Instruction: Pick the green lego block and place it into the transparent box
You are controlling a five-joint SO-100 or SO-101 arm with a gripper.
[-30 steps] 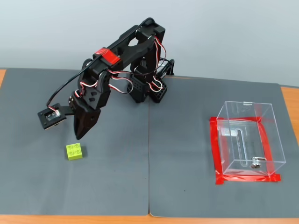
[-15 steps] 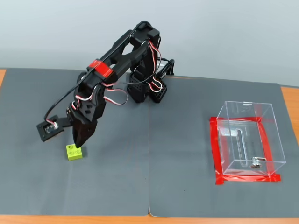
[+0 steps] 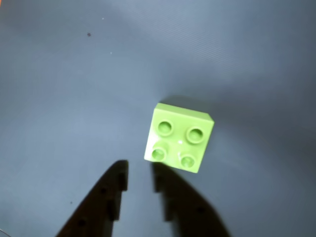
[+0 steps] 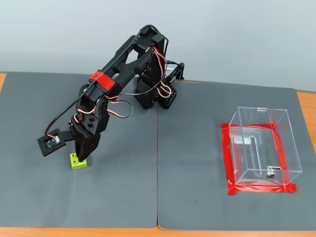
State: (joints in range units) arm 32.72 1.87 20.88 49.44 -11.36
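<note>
The green lego block [image 3: 180, 140] lies studs up on the dark grey mat, just beyond and a little right of my fingertips in the wrist view. My gripper [image 3: 139, 174] is open by a narrow gap with nothing between its fingers. In the fixed view the gripper [image 4: 82, 157] hangs low over the block [image 4: 76, 162] at the left of the mat and covers its right part. The transparent box [image 4: 261, 145] stands far to the right, with nothing but a small metal piece [image 4: 269, 172] at its base.
Red tape [image 4: 226, 160] frames the box's base. The arm's base [image 4: 157, 94] sits at the back centre. A seam [image 4: 158, 163] divides the two grey mats, and orange table edge [image 4: 308, 108] shows at the right.
The arm has reached forward and down to the left. The gripper, which hung above and behind the block, now stands right at it. The block has not moved.
</note>
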